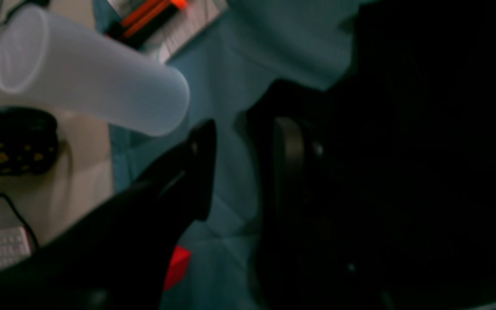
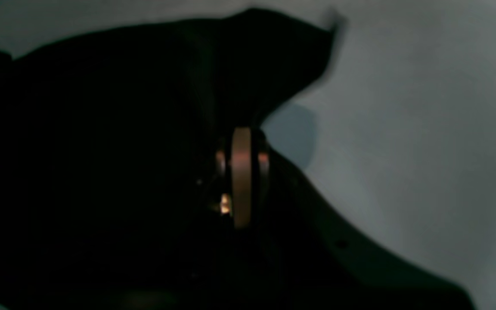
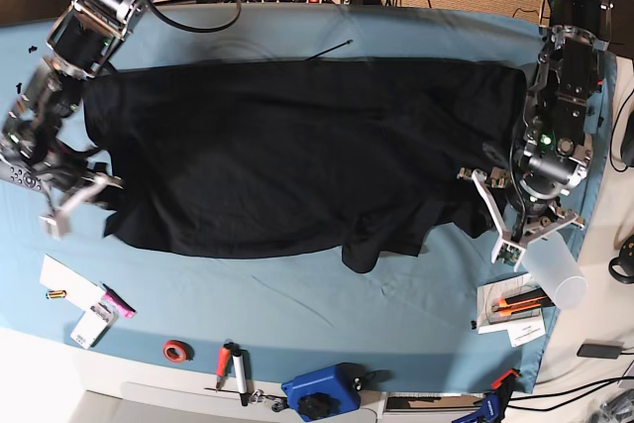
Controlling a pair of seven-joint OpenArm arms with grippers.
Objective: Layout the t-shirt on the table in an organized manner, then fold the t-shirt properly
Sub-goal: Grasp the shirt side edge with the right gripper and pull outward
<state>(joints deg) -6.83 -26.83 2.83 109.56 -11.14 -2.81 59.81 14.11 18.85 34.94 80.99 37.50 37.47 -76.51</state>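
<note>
Base view is showing the whole t-shirt [image 3: 297, 156] lying spread across the middle of the blue tabletop [image 3: 327, 284], lower hem rumpled toward the frame's bottom centre; neither wrist view is giving that overall shape. Small tools are sitting along the tabletop's lower edge, among them a red tape roll [image 3: 176, 350] and a blue device [image 3: 319, 391].

Right wrist view is filling with black cloth on its left half, pale tabletop on its right. The right gripper [image 2: 241, 172] is sitting with its jaws pressed together, a fold of the t-shirt pinched between them at frame centre.

Left wrist view is showing the left gripper [image 1: 241, 168] with its jaws standing partly apart, bare blue cloth lying between them, the t-shirt's dark edge just beside the right-hand finger. A translucent white cup [image 1: 88, 73] is showing at upper left.
</note>
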